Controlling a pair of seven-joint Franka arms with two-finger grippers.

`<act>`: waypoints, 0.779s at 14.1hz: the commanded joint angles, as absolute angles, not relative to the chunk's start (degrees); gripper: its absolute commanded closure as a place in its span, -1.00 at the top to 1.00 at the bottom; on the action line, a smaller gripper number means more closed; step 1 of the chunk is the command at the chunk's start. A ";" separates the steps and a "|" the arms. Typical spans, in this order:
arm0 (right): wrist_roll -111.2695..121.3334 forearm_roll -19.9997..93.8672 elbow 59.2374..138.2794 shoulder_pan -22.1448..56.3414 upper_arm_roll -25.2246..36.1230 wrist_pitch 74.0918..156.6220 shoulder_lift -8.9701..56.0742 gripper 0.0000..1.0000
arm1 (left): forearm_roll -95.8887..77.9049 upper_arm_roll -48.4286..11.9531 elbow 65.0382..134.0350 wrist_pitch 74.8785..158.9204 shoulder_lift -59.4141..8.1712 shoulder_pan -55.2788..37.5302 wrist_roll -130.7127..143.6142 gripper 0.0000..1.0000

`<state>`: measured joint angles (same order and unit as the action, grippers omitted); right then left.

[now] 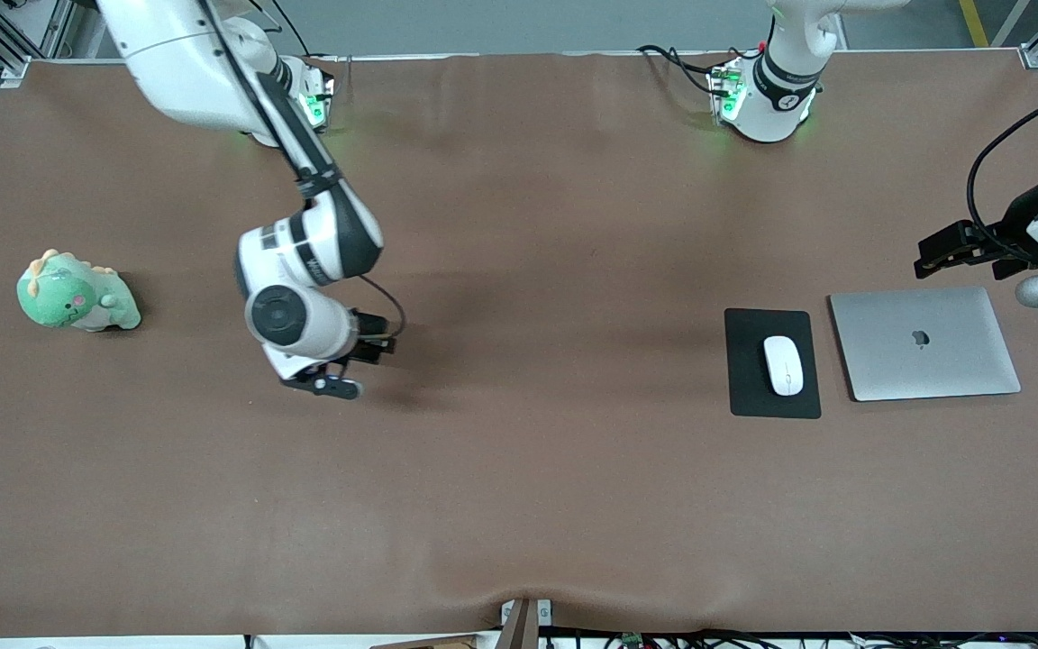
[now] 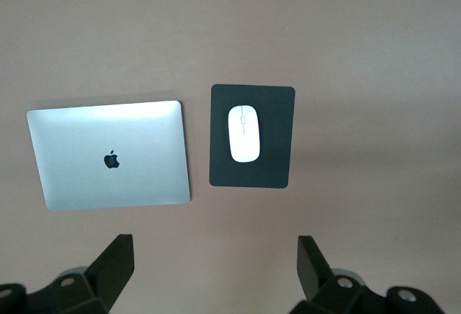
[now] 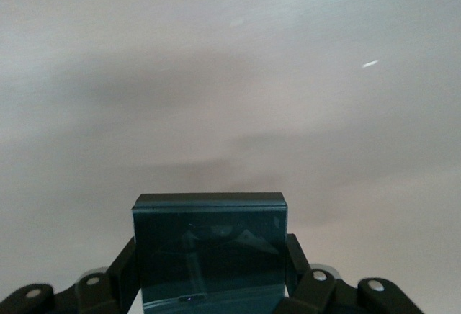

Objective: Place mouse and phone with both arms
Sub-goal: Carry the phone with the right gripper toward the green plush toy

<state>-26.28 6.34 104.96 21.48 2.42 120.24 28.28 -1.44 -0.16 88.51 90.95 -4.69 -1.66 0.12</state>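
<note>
We see, lower right of the front frame, the mouse [image 1: 782,364] on a black pad [image 1: 772,398] beside a shut laptop [image 1: 924,343], w/ left gripper [image 2: 212,267] spread wide, empty, above at right edge, & mid-left, right gripper [image 1: 339,374] clamped on the phone [image 3: 209,249] over bare table [image 1: 519,505].

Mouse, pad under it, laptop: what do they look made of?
Mouse: likely glossy white plastic, smooth with a thin grey centre line.
Mouse pad: matte black, flat and thin, probably fabric or rubber; hard to tell which.
Laptop: closed, silver satin finish with soft glare, looks like brushed aluminium.
</note>
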 commanded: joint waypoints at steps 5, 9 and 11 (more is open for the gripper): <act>-10.14 5.36 115.66 9.69 1.58 121.11 20.30 -1.00 | -2.29 -0.79 87.54 90.62 -4.92 -0.97 -0.70 1.00; -3.97 3.87 119.26 7.47 3.94 122.08 19.16 -1.00 | -1.85 -0.79 87.54 90.62 -5.10 -1.14 -0.79 1.00; -2.21 3.17 123.11 7.47 4.92 125.84 18.03 -1.00 | -1.84 -0.79 87.45 90.62 -5.10 -1.14 -0.62 1.00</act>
<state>-3.82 4.39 117.77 7.69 4.68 122.74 21.68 -1.45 -0.33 88.52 90.95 -4.70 -1.64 0.12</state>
